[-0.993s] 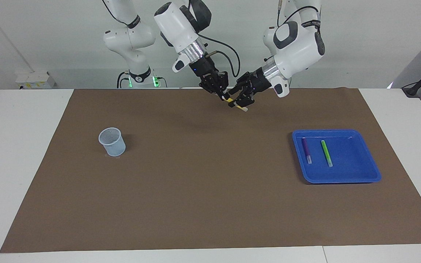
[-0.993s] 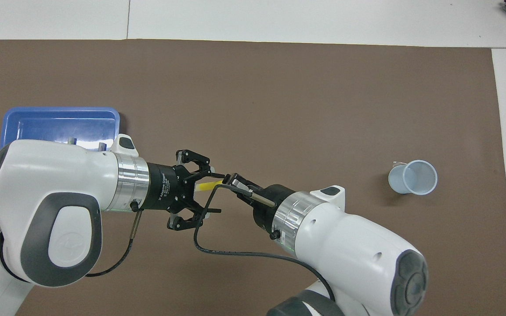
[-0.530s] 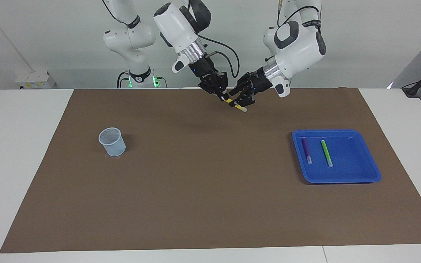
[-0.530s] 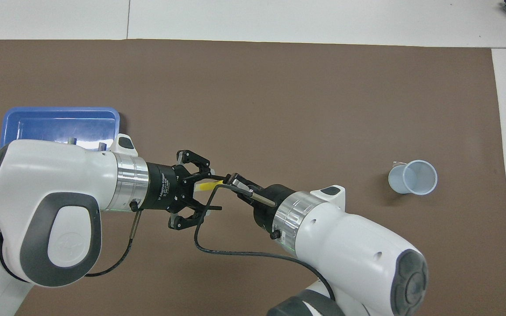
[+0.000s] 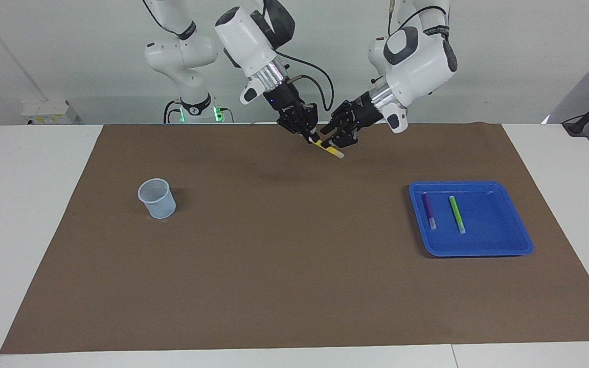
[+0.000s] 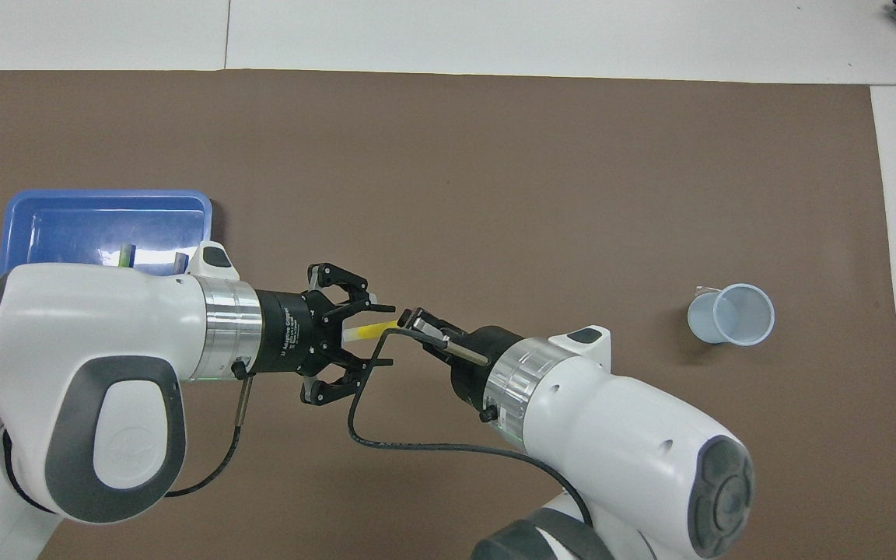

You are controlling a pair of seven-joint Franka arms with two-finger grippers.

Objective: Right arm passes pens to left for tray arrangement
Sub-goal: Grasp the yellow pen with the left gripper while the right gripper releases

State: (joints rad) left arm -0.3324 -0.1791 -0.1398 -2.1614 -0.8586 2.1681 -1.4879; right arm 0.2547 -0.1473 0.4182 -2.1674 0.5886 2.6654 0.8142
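Observation:
My right gripper [image 5: 312, 137] [image 6: 413, 320] is shut on one end of the yellow pen [image 5: 326, 148] [image 6: 370, 330] and holds it in the air over the mat, close to the robots' edge. My left gripper [image 5: 339, 140] [image 6: 384, 336] faces it, open, with one finger on each side of the pen's pale end and a gap to both. The blue tray [image 5: 489, 225] [image 6: 106, 206] lies toward the left arm's end. The purple pen [image 5: 429, 209] and the green pen [image 5: 456, 213] lie in it side by side. From overhead my left arm hides most of both.
A pale blue mesh cup [image 5: 157, 198] [image 6: 732, 313] stands on the brown mat [image 5: 274, 266] toward the right arm's end. A black cable [image 6: 417, 447] loops from the right wrist above the two grippers.
The left gripper's fingers have drawn a little closer around the yellow pen's pale end. Both arms have barely shifted, and the right gripper keeps its hold.

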